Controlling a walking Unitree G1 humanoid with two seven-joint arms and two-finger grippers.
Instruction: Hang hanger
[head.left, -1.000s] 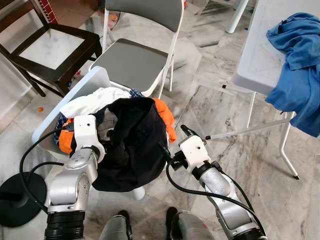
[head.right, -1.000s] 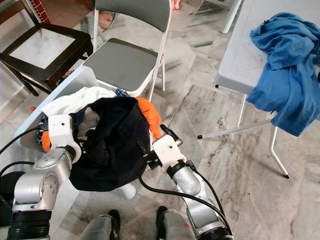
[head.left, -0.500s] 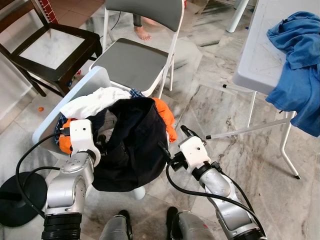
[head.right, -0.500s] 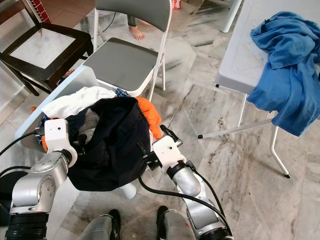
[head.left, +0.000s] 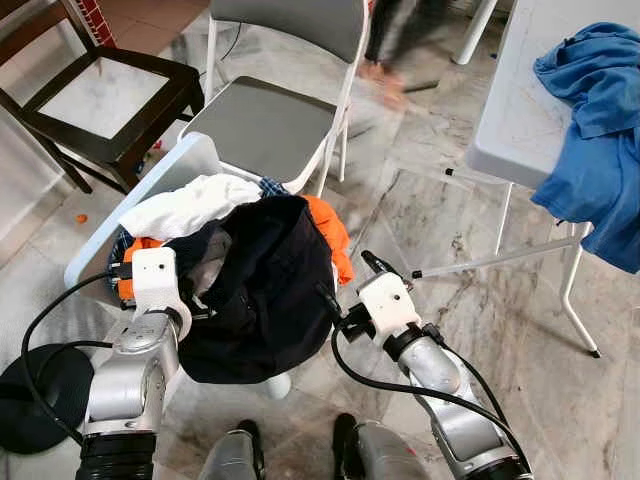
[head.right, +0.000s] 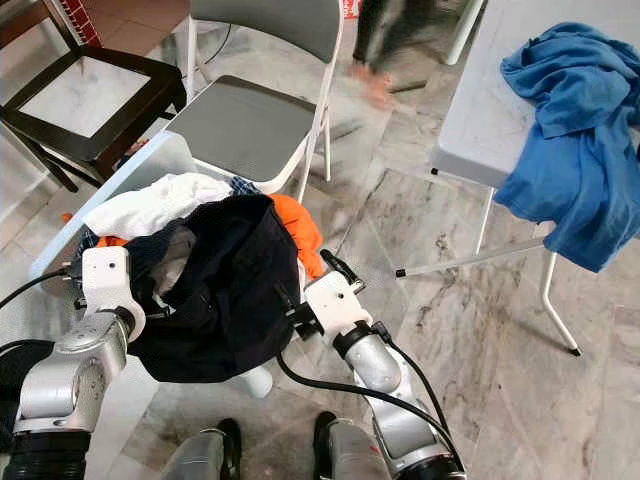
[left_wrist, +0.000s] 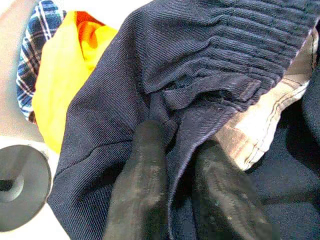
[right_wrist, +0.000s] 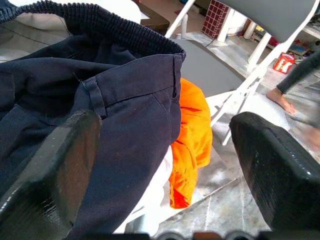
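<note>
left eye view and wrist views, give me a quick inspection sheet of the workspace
Surface: marble floor; white laundry basket on it.
Job's things: no hanger seen; dark navy trousers draped over the clothes pile.
Clutter: orange garment, white cloth, blue cloth hanging off the white table.
Grippers: left gripper pinching a trouser fold; right gripper open beside the waistband.
Cables: black cables on both arms.
Surroundings: grey folding chair, dark wooden chair, a person's blurred legs.

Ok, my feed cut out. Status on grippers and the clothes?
Left gripper shut on dark trousers. Right gripper open beside them, empty. No hanger seen. Trousers atop clothes pile, chair behind.
</note>
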